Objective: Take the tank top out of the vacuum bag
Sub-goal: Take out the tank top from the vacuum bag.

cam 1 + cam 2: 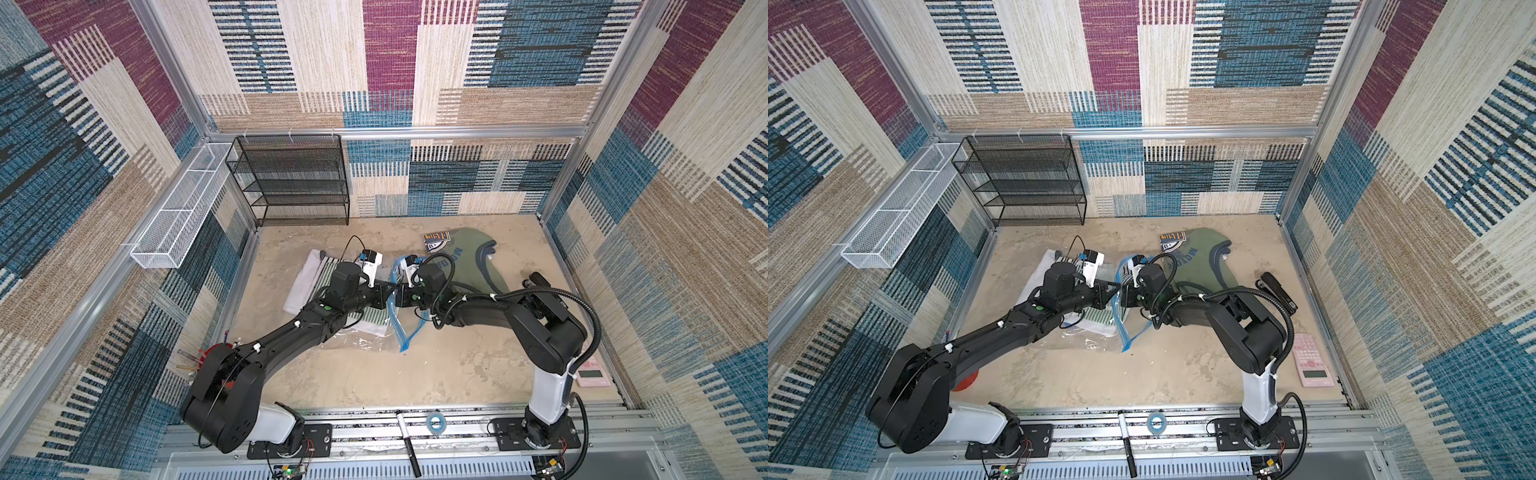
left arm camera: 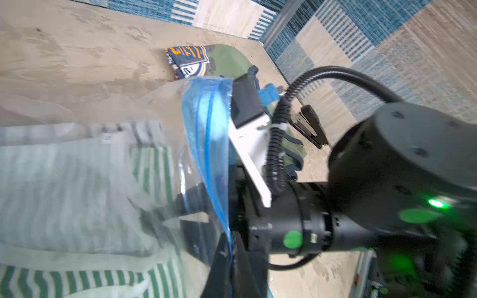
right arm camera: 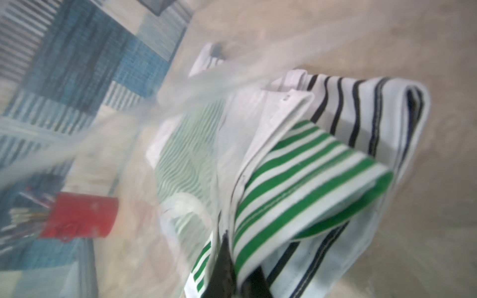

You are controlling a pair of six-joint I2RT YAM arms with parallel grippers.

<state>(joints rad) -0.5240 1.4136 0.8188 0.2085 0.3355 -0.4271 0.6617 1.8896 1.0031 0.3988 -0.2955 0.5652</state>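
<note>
The vacuum bag (image 1: 365, 341) is clear plastic lying mid-table, its blue zip strip (image 1: 409, 332) lifted at the mouth. My left gripper (image 1: 390, 292) is shut on that blue strip (image 2: 206, 123) and holds the edge up; its jaws (image 2: 230, 240) pinch the strip. My right gripper (image 1: 400, 297) reaches in through the mouth. It is shut on the tank top (image 3: 296, 185), a green-and-white striped garment with white trim, the cloth pinched between its jaws (image 3: 241, 251). Through the plastic the tank top (image 2: 152, 165) shows folded inside the bag. A white garment with dark stripes (image 3: 361, 108) lies under it.
An olive sleeveless top (image 1: 469, 262) and a folded blue-orange cloth (image 1: 436, 241) lie behind the right arm. A black stapler (image 1: 538, 280) and pink calculator (image 1: 1310, 359) sit at the right. A red cup (image 3: 80, 216), black mesh shelf (image 1: 291, 183) and white wire basket (image 1: 178, 208) stand left.
</note>
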